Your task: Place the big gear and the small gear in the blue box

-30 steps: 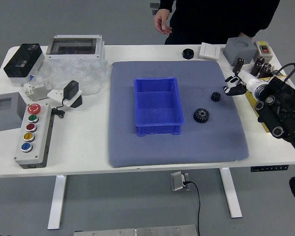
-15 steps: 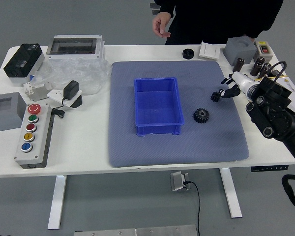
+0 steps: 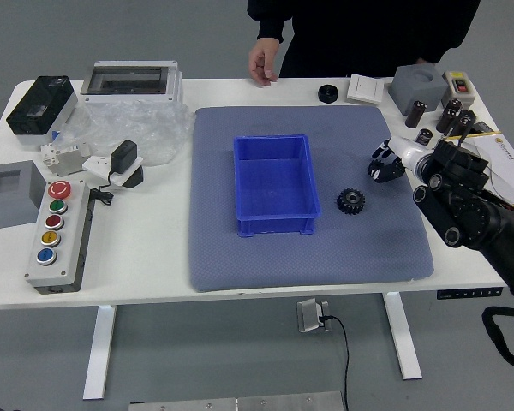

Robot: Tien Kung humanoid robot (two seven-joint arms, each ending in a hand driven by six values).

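One big gear (image 3: 351, 202) waits beside the blue box (image 3: 277, 226) as the right hand (image 3: 389, 164) has now swept over the small gear, hiding it, open, grip impossible to tell, pickup likely next.

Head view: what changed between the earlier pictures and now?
The right hand moved leftward over the small gear's spot, hiding it; it is open, but whether it grips is unclear. The person's hand moved left and toward the table. The big gear and blue box stayed put.
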